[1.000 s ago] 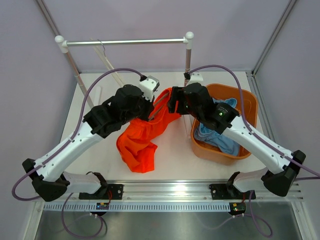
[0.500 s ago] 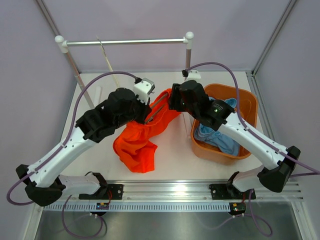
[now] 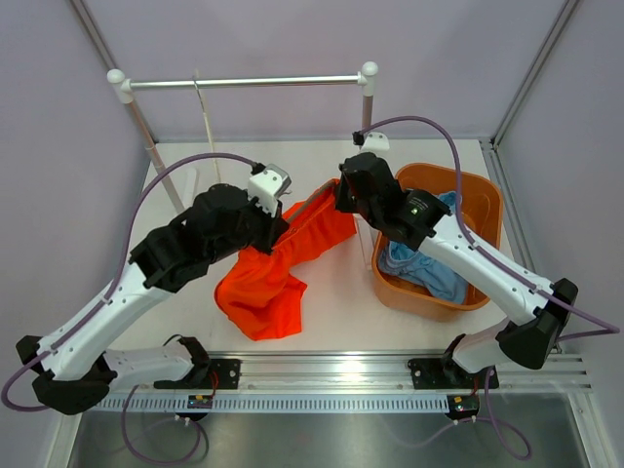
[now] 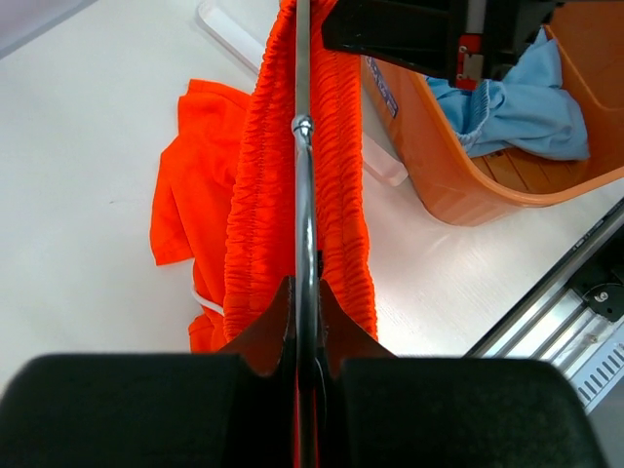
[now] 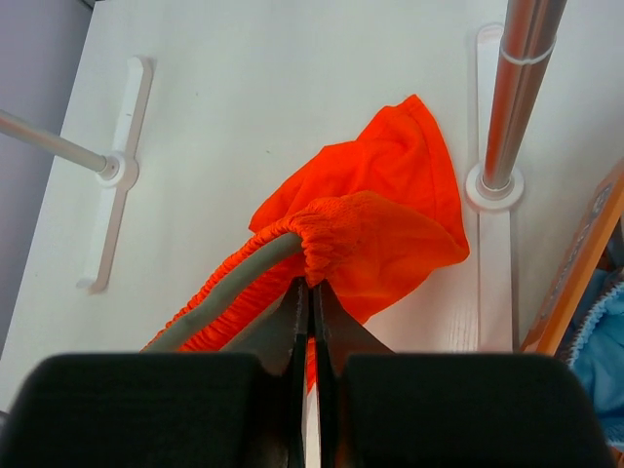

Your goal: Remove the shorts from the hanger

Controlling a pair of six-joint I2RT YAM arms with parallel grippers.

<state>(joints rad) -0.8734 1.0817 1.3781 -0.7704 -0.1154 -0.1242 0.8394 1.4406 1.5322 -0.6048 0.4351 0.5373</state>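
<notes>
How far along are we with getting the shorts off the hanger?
Done: the blue shorts lie in the basket. In hand: the left gripper clamps the hanger, and the right gripper is shut on the orange shorts where the waistband bunches over the hanger's end. Left: the waistband is threaded along the hanger, so that pair has yet to be pulled off.

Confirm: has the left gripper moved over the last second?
Yes. In the top view the left gripper has shifted left and toward the near edge of the table, away from the basket, which stays put.
</notes>
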